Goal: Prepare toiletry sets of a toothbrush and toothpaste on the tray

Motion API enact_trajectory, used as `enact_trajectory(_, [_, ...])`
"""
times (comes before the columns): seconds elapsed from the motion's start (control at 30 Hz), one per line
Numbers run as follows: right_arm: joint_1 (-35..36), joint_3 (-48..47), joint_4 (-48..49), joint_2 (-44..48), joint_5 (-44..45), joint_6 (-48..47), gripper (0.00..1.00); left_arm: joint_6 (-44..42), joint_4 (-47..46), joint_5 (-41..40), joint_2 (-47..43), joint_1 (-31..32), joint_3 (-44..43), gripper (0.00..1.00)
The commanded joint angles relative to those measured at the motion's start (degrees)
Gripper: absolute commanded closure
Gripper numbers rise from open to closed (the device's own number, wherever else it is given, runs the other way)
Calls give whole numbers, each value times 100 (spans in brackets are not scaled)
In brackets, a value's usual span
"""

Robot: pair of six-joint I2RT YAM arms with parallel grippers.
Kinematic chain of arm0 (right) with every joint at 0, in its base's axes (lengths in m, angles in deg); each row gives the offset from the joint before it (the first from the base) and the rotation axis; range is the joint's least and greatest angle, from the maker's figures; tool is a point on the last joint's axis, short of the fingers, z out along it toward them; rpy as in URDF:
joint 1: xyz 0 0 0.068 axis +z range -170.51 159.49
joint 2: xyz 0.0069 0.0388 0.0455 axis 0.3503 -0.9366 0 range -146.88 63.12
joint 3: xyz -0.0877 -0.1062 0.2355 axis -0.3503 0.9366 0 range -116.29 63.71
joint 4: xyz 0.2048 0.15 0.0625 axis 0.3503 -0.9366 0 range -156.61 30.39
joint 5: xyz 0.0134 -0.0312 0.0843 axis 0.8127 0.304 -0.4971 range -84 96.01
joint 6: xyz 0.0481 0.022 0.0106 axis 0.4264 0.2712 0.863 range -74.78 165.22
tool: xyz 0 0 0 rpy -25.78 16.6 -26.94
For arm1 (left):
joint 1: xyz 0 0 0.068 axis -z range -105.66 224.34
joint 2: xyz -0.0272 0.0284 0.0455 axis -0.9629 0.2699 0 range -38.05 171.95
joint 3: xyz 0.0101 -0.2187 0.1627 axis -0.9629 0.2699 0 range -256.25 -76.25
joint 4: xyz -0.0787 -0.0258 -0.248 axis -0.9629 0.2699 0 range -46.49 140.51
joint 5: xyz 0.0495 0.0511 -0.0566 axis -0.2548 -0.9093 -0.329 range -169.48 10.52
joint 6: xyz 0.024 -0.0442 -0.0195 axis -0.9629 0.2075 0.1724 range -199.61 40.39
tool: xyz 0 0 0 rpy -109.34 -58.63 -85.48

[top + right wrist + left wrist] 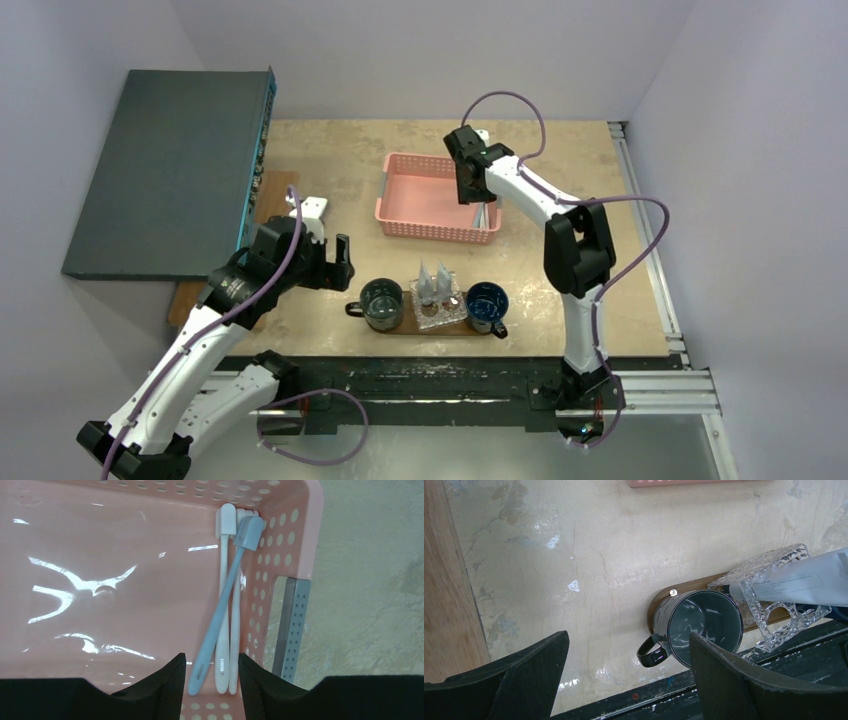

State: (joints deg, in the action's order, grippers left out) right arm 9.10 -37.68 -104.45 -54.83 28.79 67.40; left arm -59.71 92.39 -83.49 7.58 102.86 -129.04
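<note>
Three toothbrushes lie along the right wall of the pink basket (125, 580): a pale blue one (222, 607) crossing over two white ones (223, 630). My right gripper (211, 680) is open, its fingers either side of the handle ends without touching them; from above it (470, 188) hangs over the basket's right end. The dark brown tray (410, 322) lies near the front edge. On it stands a clear glass holder (440, 305) with white toothpaste tubes (434, 283). My left gripper (629, 672) is open and empty, left of the tray (658, 605).
A dark grey mug (381, 303) and a blue mug (487, 303) stand on the tray's two ends. A large grey box (170, 170) fills the back left. A metal rail (640, 230) runs along the table's right edge.
</note>
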Motion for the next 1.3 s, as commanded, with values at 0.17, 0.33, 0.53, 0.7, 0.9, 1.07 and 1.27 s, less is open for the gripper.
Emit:
enact_trajectory(0.17, [-252,-558,49,-600,-115,246,54,-140,-198,80,49,-32,-40,11])
enact_trajectory(0.33, [-360,-704,47,-877,-203,295,54,-153,-198,80,107,-31,-44,11])
enact_trajectory(0.53, [-433,-786,83,-1107,-395,280,55,-164,-197,71,164,-33,-56,11])
enact_trajectory(0.7, [-447,-651,219,-1104,-523,279,64,-170,-189,67,191,-35,-55,11])
enact_trajectory(0.9, [-443,-529,301,-1037,-543,231,81,-164,-198,91,218,-39,-65,11])
enact_trajectory(1.07, [-445,-484,331,-1004,-565,198,95,-164,-196,102,236,-39,-75,11])
enact_trajectory(1.27, [-440,-454,401,-856,-497,109,100,-179,-193,93,227,-37,-73,11])
